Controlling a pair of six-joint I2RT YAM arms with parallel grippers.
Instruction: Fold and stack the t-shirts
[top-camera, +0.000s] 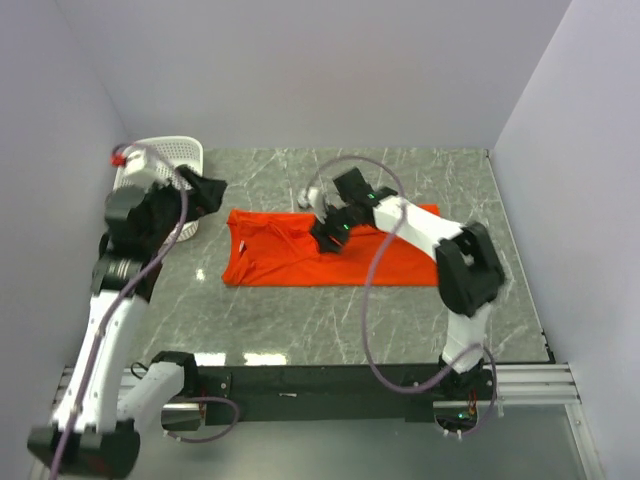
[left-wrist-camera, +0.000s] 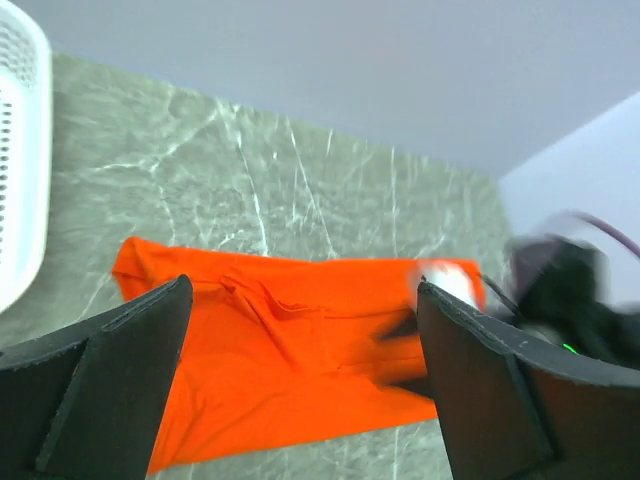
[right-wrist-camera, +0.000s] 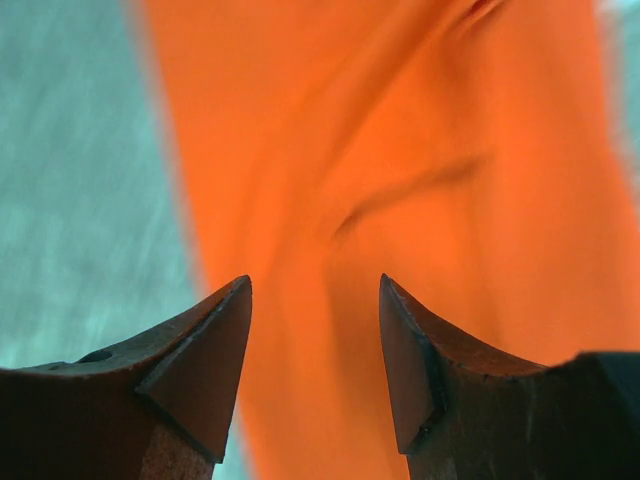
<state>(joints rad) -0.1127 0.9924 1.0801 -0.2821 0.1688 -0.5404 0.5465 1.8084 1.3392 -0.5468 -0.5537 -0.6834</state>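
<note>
The table (top-camera: 300, 320) is gray marble, with pale walls (top-camera: 300, 70) around it. A white basket (top-camera: 175, 152), its inside hidden, sits beside the left gripper (top-camera: 205, 192), which is wide open and empty. The shirt (top-camera: 280, 262) lies flat under the right gripper (top-camera: 330, 237), which is partly open and holds nothing.

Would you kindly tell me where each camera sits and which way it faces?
Top external: high at the near edge, looking down on table, shirt and basket; left arm and right arm show.
Left wrist: raised near the basket, looking across the shirt toward the right arm; open left hand shows.
Right wrist: close over the shirt, looking down; open right hand shows.
Shared: all see the shirt; top and left wrist see the basket.
</note>
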